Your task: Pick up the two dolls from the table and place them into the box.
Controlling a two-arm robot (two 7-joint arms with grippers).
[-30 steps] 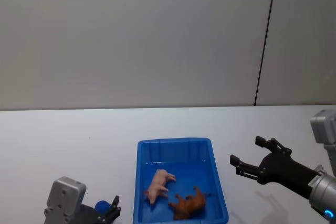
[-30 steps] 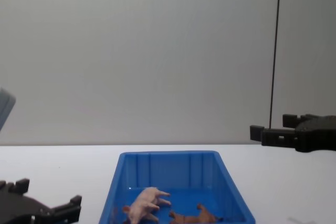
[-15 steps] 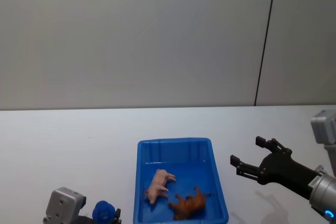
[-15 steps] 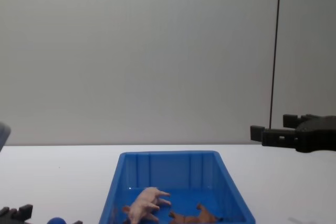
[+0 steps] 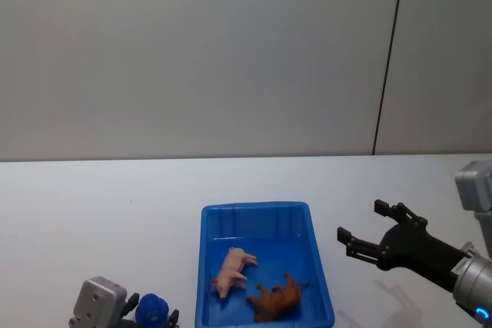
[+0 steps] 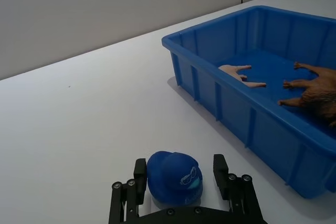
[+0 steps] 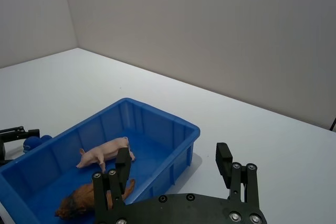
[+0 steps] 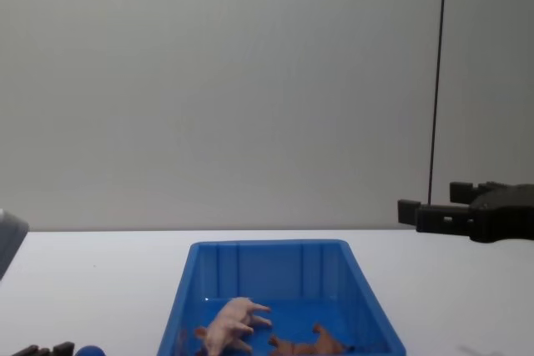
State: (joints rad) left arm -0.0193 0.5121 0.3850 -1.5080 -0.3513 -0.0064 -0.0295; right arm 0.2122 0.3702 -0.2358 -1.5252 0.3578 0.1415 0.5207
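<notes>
The pink pig and brown lion lie on their sides in the blue box, bottom centre. The right pincer hovers spread, empty, right of the box. At lower left, the left pincer, parted, straddles a blue cap on the table.

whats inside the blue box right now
Two dolls lie inside the blue box: the pink pig and the brown lion, both on their sides on the floor. In the chest view the picture's bottom edge cuts off their lower parts.
</notes>
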